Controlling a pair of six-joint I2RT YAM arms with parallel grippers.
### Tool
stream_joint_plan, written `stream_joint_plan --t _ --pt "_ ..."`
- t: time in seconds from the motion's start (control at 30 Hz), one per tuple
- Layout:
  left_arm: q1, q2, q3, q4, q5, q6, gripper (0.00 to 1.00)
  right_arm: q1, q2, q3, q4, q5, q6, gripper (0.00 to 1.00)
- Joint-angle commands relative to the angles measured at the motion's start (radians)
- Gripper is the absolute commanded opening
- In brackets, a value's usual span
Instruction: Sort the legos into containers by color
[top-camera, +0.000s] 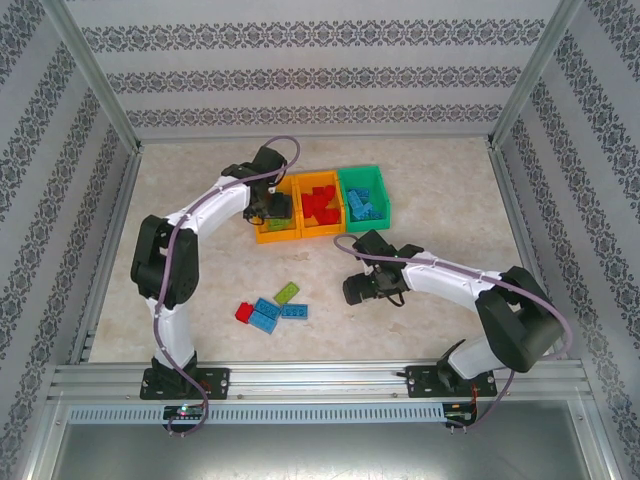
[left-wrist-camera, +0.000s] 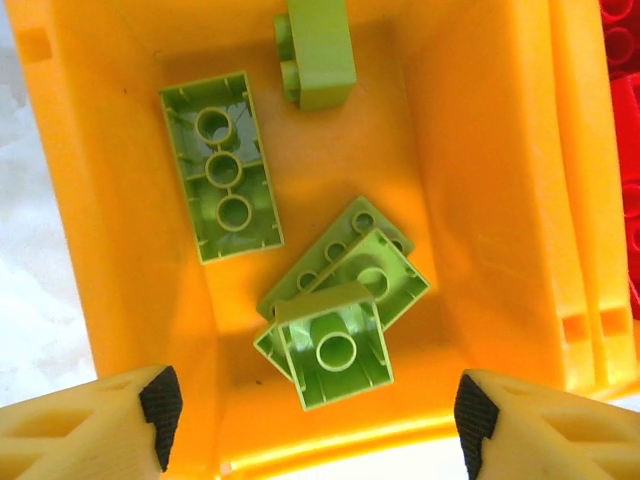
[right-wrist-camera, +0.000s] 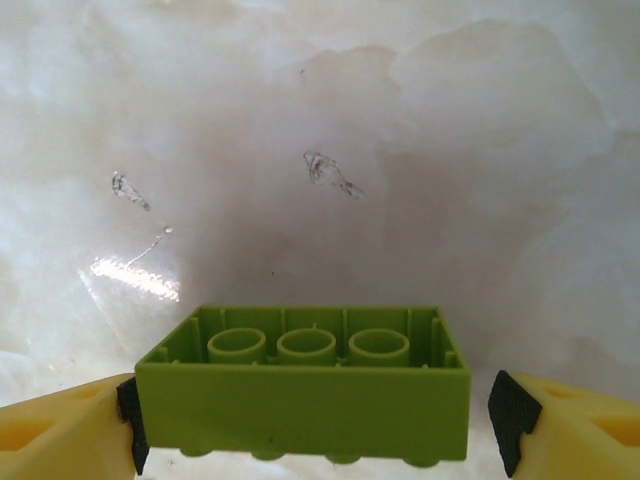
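The left claw (left-wrist-camera: 315, 418) hung opened wide over the leftmost orange-yellow rectangular plastic bin (left-wrist-camera: 480, 150). Its black pads (left-wrist-camera: 160, 400) stood well apart with nothing between them. Below the claw, on the bin floor, lay lime-green studded plastic bricks. A heap of three (left-wrist-camera: 335, 345) overlapped just ahead of the fingertips, the upper two hollow side up and the bottom one studs up. A long one (left-wrist-camera: 222, 165) lay farther ahead toward the left pad's side, and another (left-wrist-camera: 318, 50) stood on edge at the far wall. Past the bin wall on the right pad's side, red plastic bricks (left-wrist-camera: 622, 110) showed.

From above, the left claw (top-camera: 272, 207) sat over that bin (top-camera: 278, 237). Beside it stood the middle orange-yellow bin (top-camera: 315, 177), then the green plastic bin (top-camera: 367, 222) with light-blue bricks (top-camera: 363, 205) inside.

The right claw (right-wrist-camera: 320, 432) was partly open around one upturned lime-green brick (right-wrist-camera: 305, 395). Its left pad (right-wrist-camera: 130, 425) touched the brick's end, while the right pad (right-wrist-camera: 510, 430) stood just apart from it, a sliver of the pale marbled table (right-wrist-camera: 400, 150) showing between. I cannot tell whether the brick rested on the table or was lifted.

From above, the right claw (top-camera: 355, 290) was well apart from the bins. Out beyond its fingertips lay loose pieces: a green brick (top-camera: 287, 293), a red brick (top-camera: 243, 312) and blue bricks (top-camera: 264, 316).
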Motion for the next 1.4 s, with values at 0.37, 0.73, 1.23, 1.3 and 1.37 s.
stream_joint_plan --t 0.37,0.73,1.23,1.3,1.37 --pt "0.011 -0.185 -0.17 0.068 -0.073 -0.039 0.84 0.077 0.014 0.08 0.009 0.066 -0.023 0.56" --pt "0.027 -0.374 -0.367 0.11 -0.141 -0.077 1.0 0.031 0.117 0.31 0.337 -0.295 0.091 0.52" --pt "0.026 -0.546 -0.646 0.035 -0.116 -0.12 1.0 -0.065 0.627 0.878 0.409 -0.46 0.418 0.49" --pt "0.021 -0.564 -0.666 0.035 -0.094 -0.119 1.0 -0.068 0.662 0.922 0.397 -0.451 0.431 0.5" --pt "0.009 -0.574 -0.682 0.03 -0.083 -0.122 1.0 -0.07 0.692 0.962 0.375 -0.447 0.439 0.53"
